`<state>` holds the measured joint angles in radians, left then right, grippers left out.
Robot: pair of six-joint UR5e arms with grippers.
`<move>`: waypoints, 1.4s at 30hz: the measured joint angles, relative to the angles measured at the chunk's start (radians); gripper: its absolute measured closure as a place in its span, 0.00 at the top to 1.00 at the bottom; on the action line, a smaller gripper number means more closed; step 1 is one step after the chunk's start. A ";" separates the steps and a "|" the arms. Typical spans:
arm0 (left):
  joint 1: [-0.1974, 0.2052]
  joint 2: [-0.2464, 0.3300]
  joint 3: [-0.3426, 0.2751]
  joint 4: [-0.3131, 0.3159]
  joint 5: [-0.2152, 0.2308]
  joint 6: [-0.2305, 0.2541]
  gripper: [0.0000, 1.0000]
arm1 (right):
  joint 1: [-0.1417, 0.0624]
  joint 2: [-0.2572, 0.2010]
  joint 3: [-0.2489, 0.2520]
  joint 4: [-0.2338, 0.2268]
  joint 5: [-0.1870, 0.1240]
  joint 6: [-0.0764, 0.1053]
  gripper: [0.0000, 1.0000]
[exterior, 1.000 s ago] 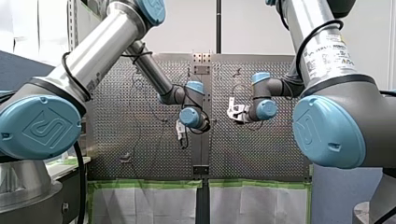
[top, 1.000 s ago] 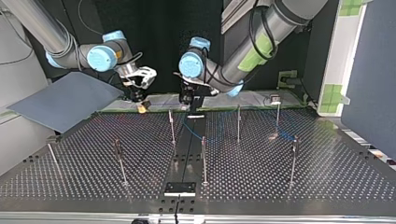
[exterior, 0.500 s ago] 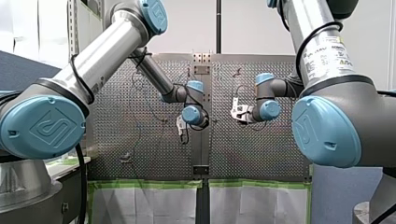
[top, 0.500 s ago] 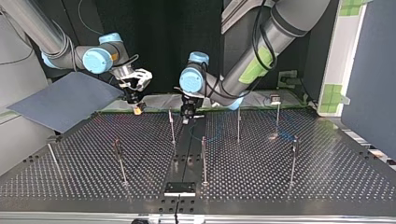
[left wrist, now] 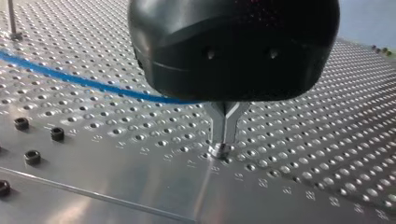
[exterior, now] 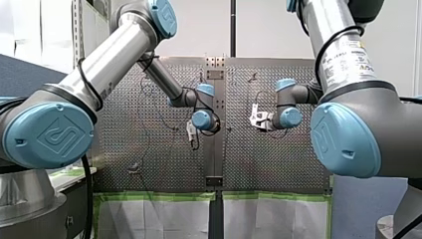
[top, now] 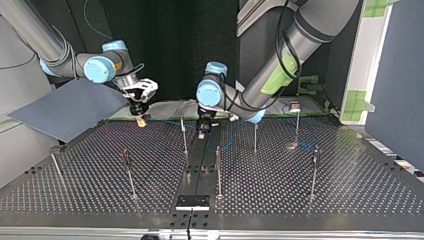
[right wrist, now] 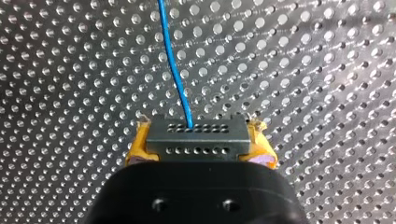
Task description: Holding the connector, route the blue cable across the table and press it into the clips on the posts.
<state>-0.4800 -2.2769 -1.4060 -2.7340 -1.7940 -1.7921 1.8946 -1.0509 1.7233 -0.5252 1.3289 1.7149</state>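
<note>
Connector [right wrist: 197, 137] first: a small rigid perforated block, clamped flat between the yellow pads [right wrist: 136, 148] of my right tool [right wrist: 200, 142], which looks a sound place to hold it. From it the blue cable [right wrist: 173, 70] runs ahead over the table [right wrist: 70, 70]. It is thin, light and limp, and likely to sag or kink unless kept taut. Further along, my left tool [left wrist: 219, 148] has its metal fingertips pinched together at the table; whether the cable is caught there I cannot tell. Beyond stand the posts [top: 184, 136].
</note>
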 joint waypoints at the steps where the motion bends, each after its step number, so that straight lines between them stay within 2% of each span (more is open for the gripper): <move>1: 0.000 0.000 0.000 -0.006 0.000 0.004 0.00 | -0.003 0.004 -0.003 -0.001 -0.001 0.000 0.00; 2: 0.001 0.000 0.000 -0.014 -0.001 0.008 0.08 | -0.005 0.005 -0.006 -0.002 -0.003 0.000 0.00; 3: 0.000 0.000 0.000 -0.020 -0.002 0.011 0.08 | -0.007 0.007 -0.009 -0.002 -0.005 0.000 0.00; 5: -0.002 0.000 0.000 -0.034 -0.003 0.021 0.25 | -0.012 0.009 -0.015 -0.003 -0.009 0.000 0.00; 6: -0.004 0.000 0.000 -0.040 -0.004 0.026 0.25 | -0.014 0.010 -0.018 -0.004 -0.011 0.000 0.00; 8: -0.010 0.001 0.000 -0.055 -0.008 0.038 0.47 | -0.019 0.010 -0.026 -0.004 -0.017 0.000 0.00; 9: -0.012 0.001 0.000 -0.062 -0.010 0.045 0.47 | -0.020 0.010 -0.030 -0.005 -0.021 0.000 0.00; 10: -0.015 0.001 0.000 -0.070 -0.014 0.051 0.57 | -0.022 0.011 -0.035 -0.005 -0.027 0.000 0.00; 11: -0.019 0.001 0.000 -0.079 -0.019 0.060 0.77 | -0.024 0.011 -0.038 -0.005 -0.032 0.000 0.00; 12: -0.021 0.001 0.000 -0.087 -0.024 0.067 0.77 | -0.025 0.011 -0.041 -0.006 -0.035 0.000 0.00; 13: -0.024 0.001 0.000 -0.095 -0.029 0.074 0.93 | -0.027 0.011 -0.044 -0.006 -0.038 0.000 0.00; 14: -0.028 0.001 0.000 -0.104 -0.037 0.082 1.00 | -0.028 0.011 -0.046 -0.006 -0.040 0.000 0.00; 20: -0.044 0.006 -0.002 -0.149 -0.071 0.098 1.00 | -0.033 0.012 -0.049 -0.015 -0.051 0.000 0.00; 29: -0.096 0.045 -0.025 -0.231 -0.150 0.094 1.00 | -0.050 0.013 -0.049 -0.018 -0.060 -0.007 0.00; 37: -0.159 0.072 -0.063 -0.225 -0.211 0.081 1.00 | -0.054 0.013 -0.049 -0.016 -0.080 -0.011 0.00; 42: -0.203 0.074 -0.066 -0.193 -0.256 0.054 1.00 | -0.055 0.013 -0.049 -0.015 -0.086 -0.012 0.00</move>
<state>-0.6833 -2.2033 -1.4719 -2.9270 -2.0497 -1.7377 1.8401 -1.0379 1.6744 -0.5401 1.2433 1.7031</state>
